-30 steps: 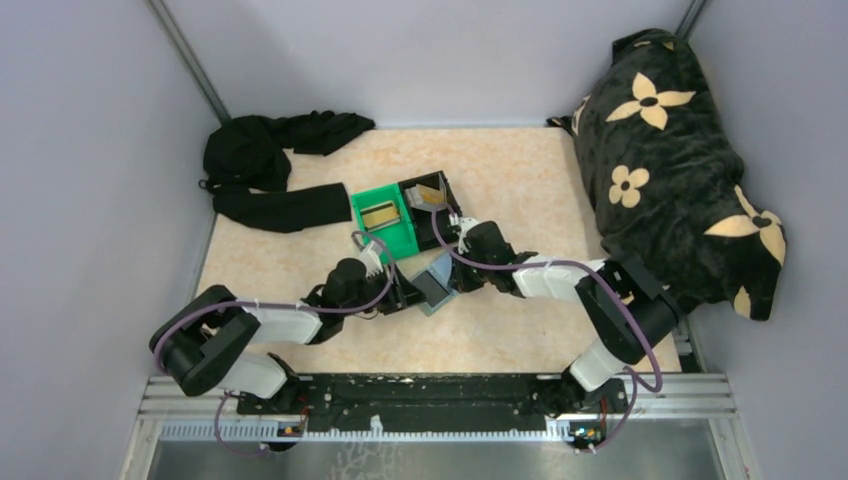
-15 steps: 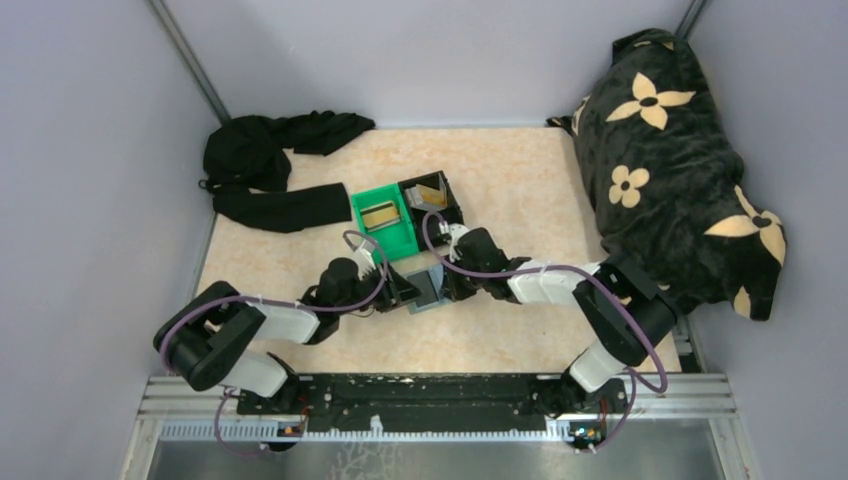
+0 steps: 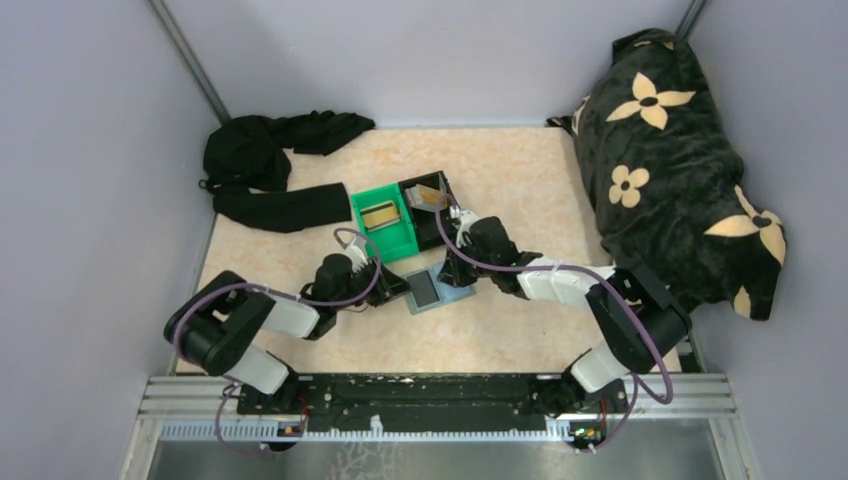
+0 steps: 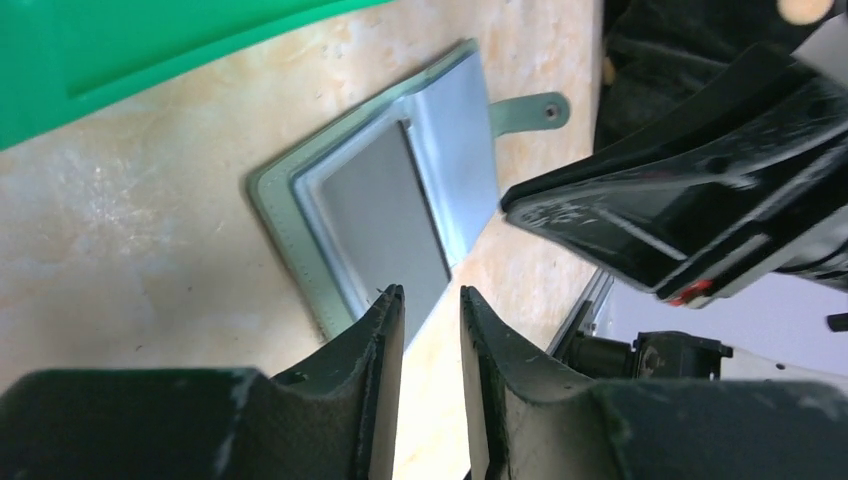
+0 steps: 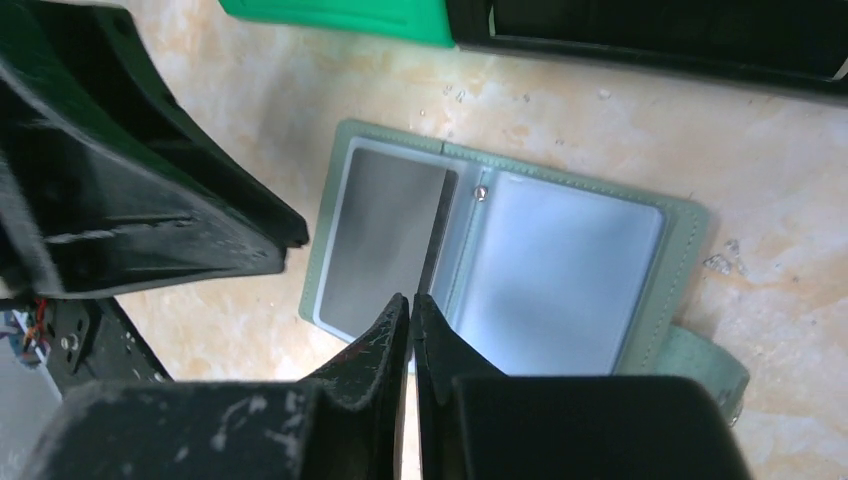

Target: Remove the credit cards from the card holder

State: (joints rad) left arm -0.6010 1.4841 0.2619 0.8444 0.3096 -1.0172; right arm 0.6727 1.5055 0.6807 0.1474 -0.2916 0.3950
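The card holder [image 3: 437, 290] lies open and flat on the table, in front of the bins. A grey card [image 5: 385, 240] sits in its left panel and also shows in the left wrist view [image 4: 385, 215]. The right panel [image 5: 560, 270] shows a pale blue pocket. My left gripper [image 3: 397, 290] is just left of the wallet, its jaws a narrow gap apart [image 4: 432, 300] with nothing between them. My right gripper [image 3: 455, 268] hovers over the wallet's fold, its jaws shut [image 5: 411, 302] and empty. One tan-gold card [image 3: 378, 214] lies in the green bin and another [image 3: 428, 194] in the black bin.
The green bin [image 3: 397, 238] and the black bin [image 3: 447, 212] stand side by side just behind the wallet. Black cloth [image 3: 270, 170] lies at the back left. A black flower-patterned blanket [image 3: 670, 150] fills the right side. Grey walls surround the table.
The wallet stood tilted up between both grippers; now it lies open and flat. My left gripper has drawn back to the left and my right gripper has moved back.
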